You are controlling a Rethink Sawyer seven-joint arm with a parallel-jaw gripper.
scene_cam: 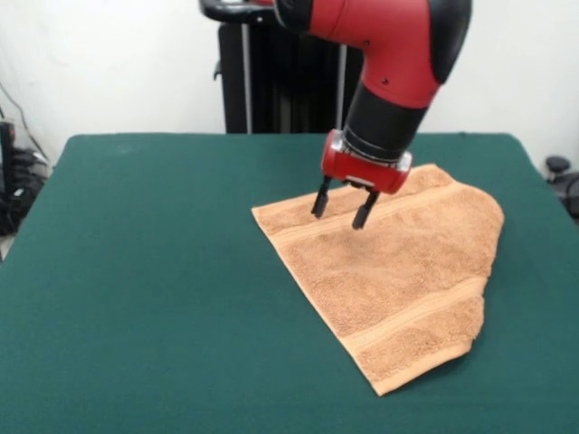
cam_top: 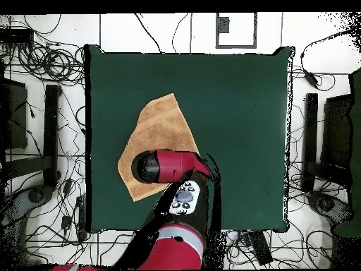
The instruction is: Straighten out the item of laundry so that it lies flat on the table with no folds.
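The light-orange towel (scene_cam: 398, 271) lies on the dark green table (scene_cam: 145, 271), right of centre in the front view. It spreads mostly flat, with ribbed bands near its far and near ends; its right edge looks curled or folded under. My gripper (scene_cam: 341, 212) hangs over the towel's far left part, fingers (scene_cam: 320, 202) apart and empty, tips just above or touching the cloth. In the overhead view the towel (cam_top: 158, 130) lies left of centre and the red arm (cam_top: 169, 166) covers its near part, hiding the gripper.
The black pedestal (scene_cam: 271, 72) stands behind the table's far edge. Cables and black stands (cam_top: 49, 134) surround the table on the floor. Bare green cloth (cam_top: 240, 141) stretches to the right in the overhead view.
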